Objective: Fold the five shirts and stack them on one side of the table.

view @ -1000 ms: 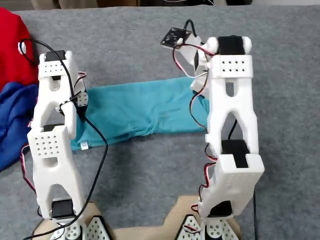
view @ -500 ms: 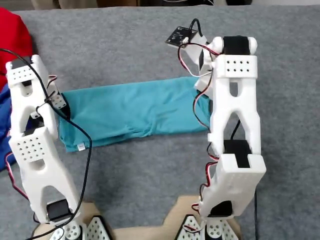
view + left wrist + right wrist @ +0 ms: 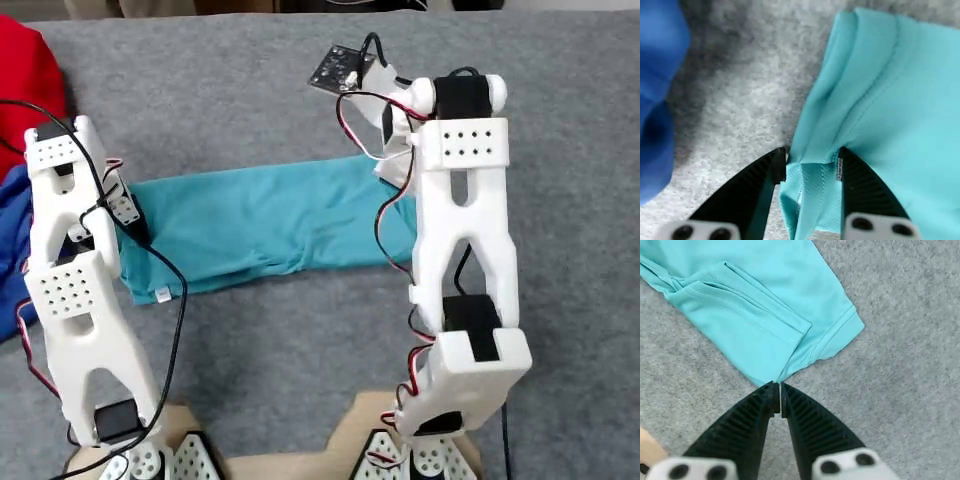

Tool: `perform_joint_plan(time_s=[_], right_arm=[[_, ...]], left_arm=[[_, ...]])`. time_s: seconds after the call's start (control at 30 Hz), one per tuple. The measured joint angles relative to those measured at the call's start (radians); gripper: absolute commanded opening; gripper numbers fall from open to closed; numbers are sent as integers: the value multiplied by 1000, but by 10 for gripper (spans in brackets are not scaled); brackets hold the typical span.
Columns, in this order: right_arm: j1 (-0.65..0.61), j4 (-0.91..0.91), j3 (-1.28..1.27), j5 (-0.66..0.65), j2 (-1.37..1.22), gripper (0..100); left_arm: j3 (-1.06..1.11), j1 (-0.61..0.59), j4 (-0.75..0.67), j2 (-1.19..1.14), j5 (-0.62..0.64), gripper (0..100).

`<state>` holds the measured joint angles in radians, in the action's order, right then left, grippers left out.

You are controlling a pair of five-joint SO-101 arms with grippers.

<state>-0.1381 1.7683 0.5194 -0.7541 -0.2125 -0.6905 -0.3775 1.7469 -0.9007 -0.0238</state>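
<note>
A teal shirt [image 3: 270,220] lies folded into a long strip across the middle of the grey table. My left arm [image 3: 75,280] stands over its left end. In the left wrist view my left gripper [image 3: 812,162] is open, its black fingers either side of the shirt's bunched edge [image 3: 815,175]. My right arm [image 3: 460,200] stands over the strip's right end. In the right wrist view my right gripper [image 3: 779,388] is shut, its tips meeting right at the pointed corner of the teal shirt [image 3: 755,300].
A red shirt [image 3: 25,80] and a blue shirt [image 3: 10,230] lie heaped at the table's left edge, and the blue shirt [image 3: 657,75] lies close to my left gripper. Bare grey cloth [image 3: 260,350] stretches in front of the strip and behind it.
My left arm swung left, and the shirt's left end stretched out with it, then it eased back a little. The right arm shifted slightly left.
</note>
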Motion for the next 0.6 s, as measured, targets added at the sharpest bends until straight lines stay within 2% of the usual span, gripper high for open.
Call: perform_joint_plan(time_s=[0.13, 0.3, 0.43, 0.6], right_arm=[[-2, 0, -48, 0, 37, 23], [-2, 0, -75, 0, 80, 23], [-2, 0, -75, 0, 110, 23], [-2, 0, -86, 3, 120, 23]], left_arm=[[6, 2, 2, -3, 3, 150], [32, 49, 0, -3, 6, 17], [34, 100, 0, -11, 3, 18], [37, 103, 0, -11, 3, 18]])
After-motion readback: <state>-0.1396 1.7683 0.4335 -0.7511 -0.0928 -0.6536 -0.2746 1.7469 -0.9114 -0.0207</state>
